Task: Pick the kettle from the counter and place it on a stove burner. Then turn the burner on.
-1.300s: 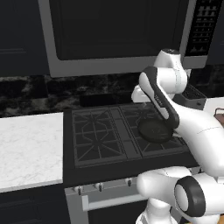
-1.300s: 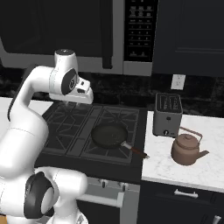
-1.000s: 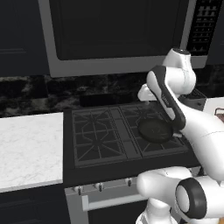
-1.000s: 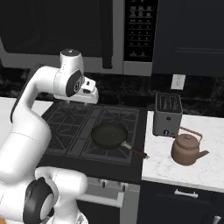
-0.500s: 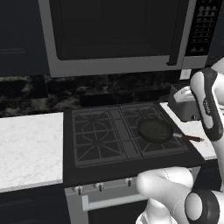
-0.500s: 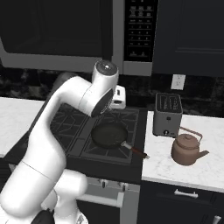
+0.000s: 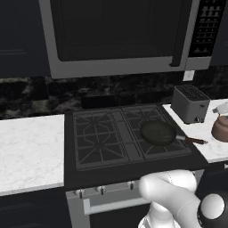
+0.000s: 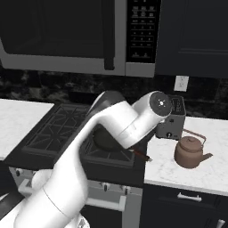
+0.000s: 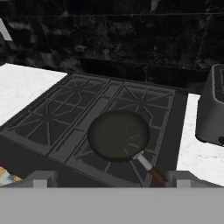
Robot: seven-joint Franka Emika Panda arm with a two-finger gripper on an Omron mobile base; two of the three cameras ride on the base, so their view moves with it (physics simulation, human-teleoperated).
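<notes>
The copper-brown kettle (image 8: pixel 190 152) stands upright on the white counter (image 8: pixel 209 173) right of the stove, in front of the toaster; it also shows at the right edge of the left base view (image 7: pixel 221 128). The black cooktop (image 7: pixel 116 133) has star-grate stove burners; the front left one (image 7: pixel 95 144) is bare. My gripper (image 9: pixel 110 180) is open with nothing between its fingertips (image 9: pixel 41 179), and hangs over the stove's front edge, looking at the frying pan. My arm (image 8: pixel 133 120) arches across the stove toward the toaster, left of the kettle and apart from it.
A black frying pan (image 7: pixel 158 132) with a red-tipped handle covers the front right burner. A grey toaster (image 7: pixel 190 103) stands at the back of the right counter. A microwave (image 7: pixel 116 35) hangs above the stove. Knobs (image 7: pixel 100 190) line the stove's front. More white counter (image 7: pixel 26 147) lies at the left.
My arm has swung to the right, from above the stove's back toward the toaster and kettle side. The jaws have widened a little. Kettle, pan and toaster have not moved.
</notes>
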